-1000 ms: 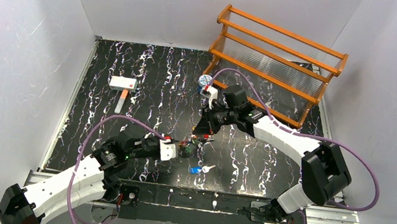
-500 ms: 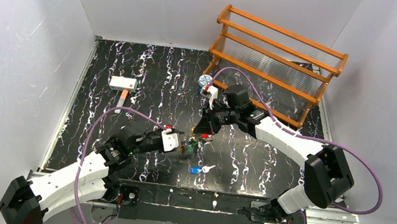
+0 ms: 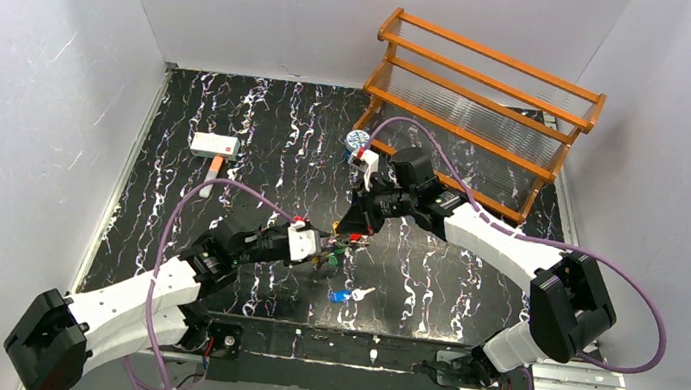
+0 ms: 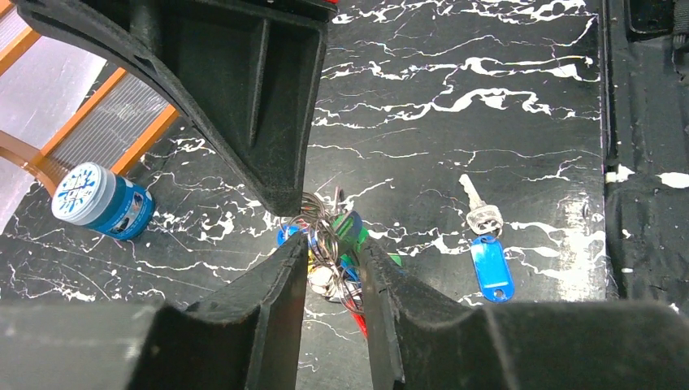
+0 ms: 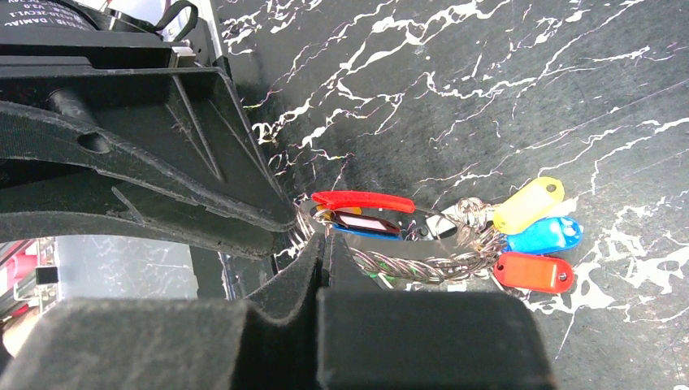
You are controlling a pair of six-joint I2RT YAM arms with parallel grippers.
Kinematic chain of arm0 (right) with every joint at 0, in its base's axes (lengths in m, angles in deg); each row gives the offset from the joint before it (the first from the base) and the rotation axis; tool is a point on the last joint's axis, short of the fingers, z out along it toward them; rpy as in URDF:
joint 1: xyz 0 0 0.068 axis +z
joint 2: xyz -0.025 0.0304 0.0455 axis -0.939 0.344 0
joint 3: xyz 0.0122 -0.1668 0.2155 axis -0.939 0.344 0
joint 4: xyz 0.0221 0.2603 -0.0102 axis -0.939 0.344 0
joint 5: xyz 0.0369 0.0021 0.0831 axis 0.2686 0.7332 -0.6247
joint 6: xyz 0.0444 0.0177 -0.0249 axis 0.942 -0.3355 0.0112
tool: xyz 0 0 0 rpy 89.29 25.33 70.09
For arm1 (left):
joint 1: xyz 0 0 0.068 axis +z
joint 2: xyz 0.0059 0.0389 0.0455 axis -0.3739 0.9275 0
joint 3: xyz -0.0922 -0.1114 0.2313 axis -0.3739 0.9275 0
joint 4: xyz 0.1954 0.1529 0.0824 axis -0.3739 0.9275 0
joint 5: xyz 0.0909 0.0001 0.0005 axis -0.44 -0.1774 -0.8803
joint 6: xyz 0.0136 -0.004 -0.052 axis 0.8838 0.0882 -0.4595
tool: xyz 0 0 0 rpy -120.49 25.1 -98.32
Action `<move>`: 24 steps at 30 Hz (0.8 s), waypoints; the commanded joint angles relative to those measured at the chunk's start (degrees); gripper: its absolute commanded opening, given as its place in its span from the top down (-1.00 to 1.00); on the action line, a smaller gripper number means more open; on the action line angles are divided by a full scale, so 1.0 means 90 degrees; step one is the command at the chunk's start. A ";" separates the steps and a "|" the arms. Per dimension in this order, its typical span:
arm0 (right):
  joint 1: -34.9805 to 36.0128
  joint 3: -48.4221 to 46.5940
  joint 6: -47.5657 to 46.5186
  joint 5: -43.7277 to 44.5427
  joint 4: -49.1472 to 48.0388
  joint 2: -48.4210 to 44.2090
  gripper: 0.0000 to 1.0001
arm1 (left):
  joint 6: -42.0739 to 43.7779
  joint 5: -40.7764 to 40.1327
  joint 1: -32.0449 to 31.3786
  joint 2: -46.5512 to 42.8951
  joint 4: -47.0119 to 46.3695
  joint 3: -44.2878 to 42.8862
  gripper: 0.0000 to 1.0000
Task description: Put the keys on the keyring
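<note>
The keyring (image 5: pixel 406 264) is a loop of silvery wire hanging just above the black table, with red, yellow and blue tagged keys (image 5: pixel 528 205) bunched on it. My right gripper (image 5: pixel 322 241) is shut on the ring's wire at its left end. From the other side my left gripper (image 4: pixel 333 244) is part open around the bunch of keys (image 4: pixel 352 231), with a green head against its right finger and ring wire against the left one. In the top view both grippers, left (image 3: pixel 322 249) and right (image 3: pixel 353 233), meet at the table's middle front. A loose silver key (image 4: pixel 481 215) with a blue tag lies on the table to the right.
An orange wooden rack (image 3: pixel 483 112) stands at the back right. A small blue-and-white tin (image 3: pixel 357 140) sits by its left foot. A white block with an orange handle (image 3: pixel 215 148) lies at the left. The loose tagged key (image 3: pixel 349 294) is near the front edge.
My left gripper has moved up and to the right, in to the hanging bunch below the right gripper. The right arm and the loose key have stayed put.
</note>
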 commanded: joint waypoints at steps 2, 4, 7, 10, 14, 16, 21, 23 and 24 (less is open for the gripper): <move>0.0007 -0.0077 -0.0011 -0.0308 -0.0265 -0.0117 0.97 | -0.0042 -0.0220 -0.0017 0.0163 -0.0289 -0.0196 0.41; 0.0004 -0.0083 0.0008 -0.0318 -0.0269 -0.0112 0.97 | -0.0024 -0.0294 -0.0021 0.0267 -0.0292 -0.0231 0.42; 0.0000 -0.0088 0.0013 -0.0298 -0.0285 -0.0112 0.97 | 0.0009 -0.0279 -0.0021 0.0412 -0.0286 -0.0255 0.55; 0.0008 -0.0091 0.0011 -0.0268 -0.0266 -0.0112 0.97 | 0.0042 -0.0259 -0.0016 0.0423 -0.0218 -0.0252 0.75; 0.0006 -0.0080 0.0016 -0.0250 -0.0243 -0.0093 0.97 | 0.0090 -0.0374 -0.0021 0.0249 -0.0063 -0.0257 1.00; 0.0007 -0.0087 0.0018 -0.0253 -0.0238 -0.0074 0.97 | 0.0085 -0.0450 -0.0016 0.0123 0.0075 -0.0257 1.00; 0.0003 -0.0100 0.0022 -0.0165 -0.0206 -0.0038 0.97 | -0.0189 -0.0637 -0.0021 -0.0249 0.0062 -0.0070 1.00; 0.0004 -0.0105 0.0037 -0.0113 -0.0174 -0.0020 0.97 | -0.0306 -0.0661 -0.0015 -0.0443 -0.0012 0.0039 1.00; 0.0004 -0.0106 0.0033 -0.0092 -0.0155 -0.0015 0.97 | -0.0343 -0.0690 -0.0021 -0.0554 -0.0027 0.0090 1.00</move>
